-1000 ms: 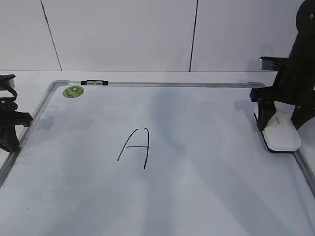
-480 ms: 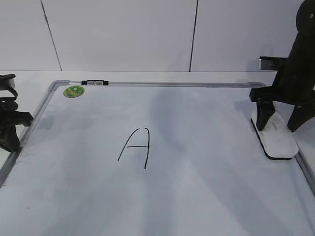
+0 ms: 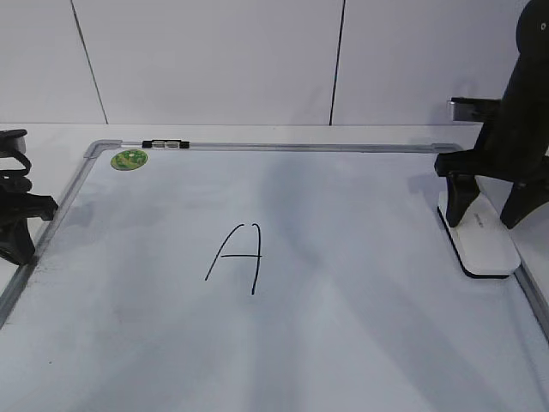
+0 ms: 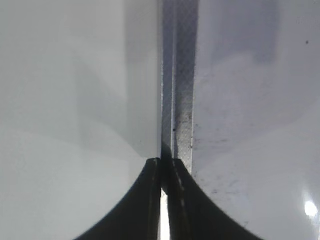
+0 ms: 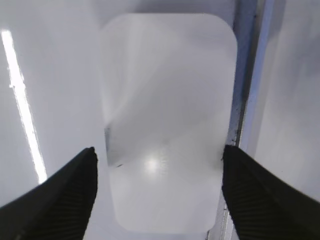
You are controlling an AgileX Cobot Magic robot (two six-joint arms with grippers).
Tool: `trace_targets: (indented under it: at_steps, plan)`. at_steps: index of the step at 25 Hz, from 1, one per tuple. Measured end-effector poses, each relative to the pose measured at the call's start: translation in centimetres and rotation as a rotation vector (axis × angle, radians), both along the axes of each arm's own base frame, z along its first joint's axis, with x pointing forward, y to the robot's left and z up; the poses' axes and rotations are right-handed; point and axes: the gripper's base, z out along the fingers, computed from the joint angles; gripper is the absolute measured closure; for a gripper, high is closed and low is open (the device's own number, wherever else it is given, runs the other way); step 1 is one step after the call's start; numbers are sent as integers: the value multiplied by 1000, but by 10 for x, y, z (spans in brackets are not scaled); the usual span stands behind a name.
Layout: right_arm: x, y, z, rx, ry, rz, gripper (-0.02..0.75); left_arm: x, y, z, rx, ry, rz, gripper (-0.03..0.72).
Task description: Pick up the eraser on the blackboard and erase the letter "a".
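The white eraser (image 3: 485, 242) lies flat on the blackboard (image 3: 360, 283) by its right frame. My right gripper (image 3: 486, 219) stands open over it, one finger on each side, a little apart from its edges. In the right wrist view the eraser (image 5: 167, 115) fills the space between the two dark fingers (image 5: 75, 190) of the right gripper (image 5: 159, 167). A black capital "A" (image 3: 236, 257) is drawn on the board's middle left. No other letter shows in any view. My left gripper (image 3: 17, 245) rests shut at the board's left frame (image 4: 182, 100), and the left gripper (image 4: 162, 162) holds nothing.
A round green sticker (image 3: 129, 159) sits in the board's far left corner, with a small black clip (image 3: 163, 144) on the far frame beside it. The board's metal frame (image 3: 532, 296) runs close along the eraser's right side. White wall panels stand behind.
The eraser, tilted between the right fingers a second ago, now lies flat on the board. The right jaws have spread a little wider. The left arm has not moved.
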Motion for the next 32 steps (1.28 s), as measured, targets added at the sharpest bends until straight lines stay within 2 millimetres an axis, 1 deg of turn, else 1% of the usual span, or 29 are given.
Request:
trace_targets:
  at_steps: [5, 7, 11, 15, 18, 22, 24, 27, 29, 32]
  plan:
    - [7, 1, 13, 7, -50, -24, 126, 0, 0, 0, 0, 0, 0, 673]
    - [8, 1, 24, 10, -84, -28, 130, 0, 0, 0, 0, -1, -1, 673]
    - [6, 1, 44, 22, -136, -32, 136, 0, 0, 0, 0, -1, -1, 669]
    - [3, 3, 52, 40, -155, -39, 138, 0, 0, 0, 0, -1, -1, 652]
    - [3, 4, 53, 55, -157, -43, 140, 0, 0, 0, -4, -1, 1, 610]
    - [1, 4, 58, 60, -169, -44, 142, -2, -1, 6, -10, -8, 4, 481]
    - [0, 4, 63, 62, -181, -44, 144, -3, -1, 13, -12, -27, 5, 410]
    - [-4, 4, 72, 68, -202, -44, 145, -7, -1, 28, -14, -65, 3, 364]
    - [-8, 5, 81, 82, -222, -46, 144, -11, -1, 45, -17, -105, 1, 356]
    - [-17, 6, 102, 101, -271, -48, 145, -25, -1, 81, -23, -192, -4, 350]
